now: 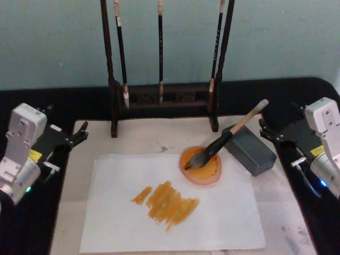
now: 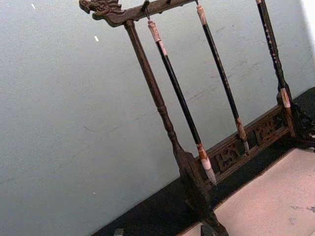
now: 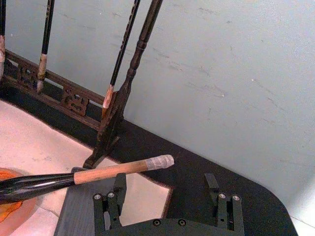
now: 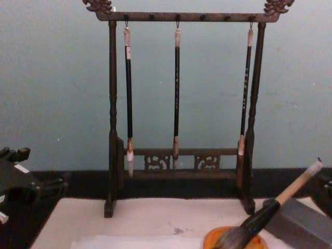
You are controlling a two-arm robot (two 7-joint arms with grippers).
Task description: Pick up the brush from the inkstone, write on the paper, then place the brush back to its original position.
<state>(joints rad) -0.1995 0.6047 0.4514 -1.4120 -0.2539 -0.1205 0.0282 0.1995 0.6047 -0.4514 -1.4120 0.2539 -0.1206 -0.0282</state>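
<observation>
The brush lies at a slant, its dark bristles in the round orange inkstone and its tan handle propped on a grey block. Its white end cap points toward my right gripper, which hangs open and empty just beyond it at the table's right side. The right wrist view shows that gripper with fingers wide apart, close to the brush handle. The white paper lies in front of the inkstone and carries orange strokes. My left gripper rests open at the left edge, away from everything.
A dark wooden stand with three thin hanging brushes rises at the back of the beige mat. The chest view shows the stand behind the brush and the inkstone. Black table surface surrounds the mat.
</observation>
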